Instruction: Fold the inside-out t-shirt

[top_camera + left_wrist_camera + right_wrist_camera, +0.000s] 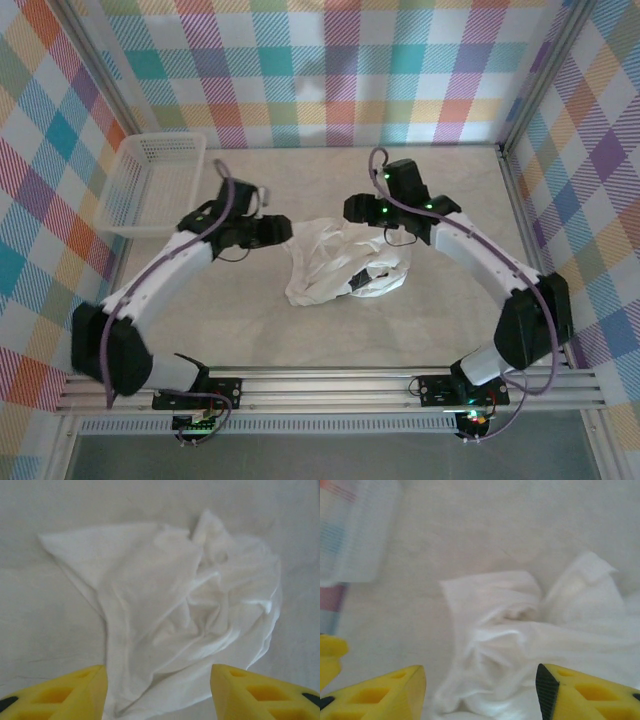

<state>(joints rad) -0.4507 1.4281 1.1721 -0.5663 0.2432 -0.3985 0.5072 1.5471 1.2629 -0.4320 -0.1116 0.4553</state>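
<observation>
Left arm (160, 270): rises from its base at the near left edge, elbow bowed out to the left, forearm reaching far and right toward the middle.
Left gripper (275, 230): points right, jaws parted.
Left fingers (65, 695): yellow, one at each lower corner of the wrist view, a wide gap between them.
Right arm (490, 265): mirrors it from the near right edge, elbow out right, forearm reaching far and left, green lights on the wrist.
Right gripper (352, 208): points left, facing the left gripper, apart from it, jaws parted.
Right fingers (590, 695): yellow, spread wide.
</observation>
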